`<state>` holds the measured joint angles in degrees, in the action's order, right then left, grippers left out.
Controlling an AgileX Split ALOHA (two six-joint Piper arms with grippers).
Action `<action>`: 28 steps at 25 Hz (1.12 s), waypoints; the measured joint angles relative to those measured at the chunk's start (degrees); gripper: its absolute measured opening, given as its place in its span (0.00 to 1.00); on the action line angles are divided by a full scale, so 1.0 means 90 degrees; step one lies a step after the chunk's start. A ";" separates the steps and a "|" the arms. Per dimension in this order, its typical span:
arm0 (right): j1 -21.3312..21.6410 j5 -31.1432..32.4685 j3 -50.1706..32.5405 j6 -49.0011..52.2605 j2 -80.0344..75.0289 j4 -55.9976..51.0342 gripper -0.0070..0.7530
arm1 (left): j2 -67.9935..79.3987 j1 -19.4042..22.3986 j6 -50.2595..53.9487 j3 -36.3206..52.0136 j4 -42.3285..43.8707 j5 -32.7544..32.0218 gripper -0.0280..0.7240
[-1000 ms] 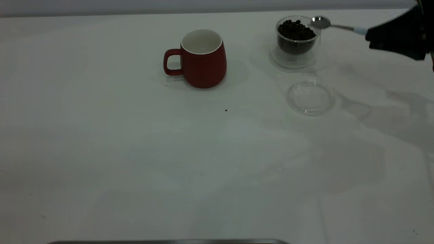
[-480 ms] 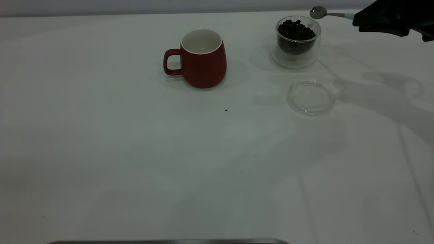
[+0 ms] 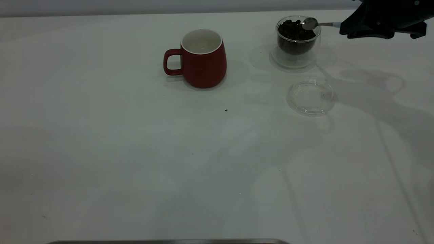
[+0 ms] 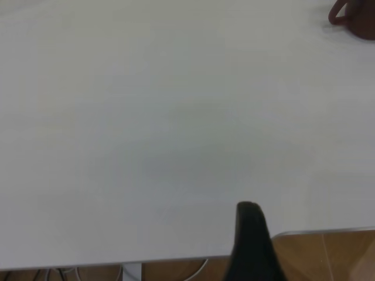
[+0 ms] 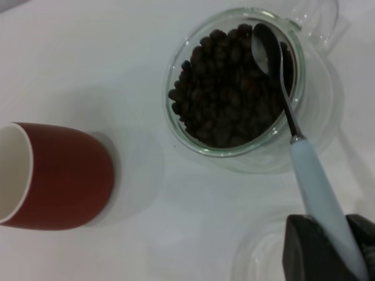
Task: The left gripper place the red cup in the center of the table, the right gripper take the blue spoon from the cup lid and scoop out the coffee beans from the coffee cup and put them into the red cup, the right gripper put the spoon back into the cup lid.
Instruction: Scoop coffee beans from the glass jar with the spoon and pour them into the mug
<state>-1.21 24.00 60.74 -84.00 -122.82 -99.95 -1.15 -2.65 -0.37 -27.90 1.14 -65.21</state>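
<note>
**Spoon bowl at the beans, right side holding**

White table [image 3: 135,162] all round, plain, w/ a few tiny dark specks. Landmark = the coffee cup [image 3: 295,57]: short clear double-walled glass, clear loop handle, heaped w/ the coffee beans [image 3: 294,32], small, dark brown, nearly black.

My right gripper [image 5: 328,249] sits just to the outer side of that cup, fingers clamped narrow on the pale-blue handle of the blue spoon [image 5: 293,126]. Stem runs in over the cup's rim; shiny metal bowl lies over the beans near the rim, looks empty, and I can't tell if it touches them.

Cup lid [image 3: 311,97], a round clear disc w/ raised rim, lies flat on the table near the coffee cup, on the camera side.

Red cup [image 3: 202,58] stands upright, well apart from the coffee cup toward my left side: dark red, white inside, loop handle pointing away from the glass.

My left gripper [image 4: 253,246] is far from the coffee cup, by the table edge; only one dark fingertip shows, so I can't tell its spread.
</note>
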 joint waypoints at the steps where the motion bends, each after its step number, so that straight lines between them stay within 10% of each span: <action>1: -0.0014 -0.0044 0.0000 0.0000 -0.0013 0.0000 0.16 | 0.0000 0.0000 0.0000 0.0000 0.0000 0.0000 0.82; 28: -0.0183 0.0475 0.0028 0.0571 -0.0357 -0.0145 0.16 | 0.0000 0.0000 0.0000 0.0000 0.0000 0.0000 0.82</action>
<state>-2.86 28.28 61.00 -78.86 -126.04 -101.25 -1.15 -2.65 -0.37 -27.90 1.14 -65.21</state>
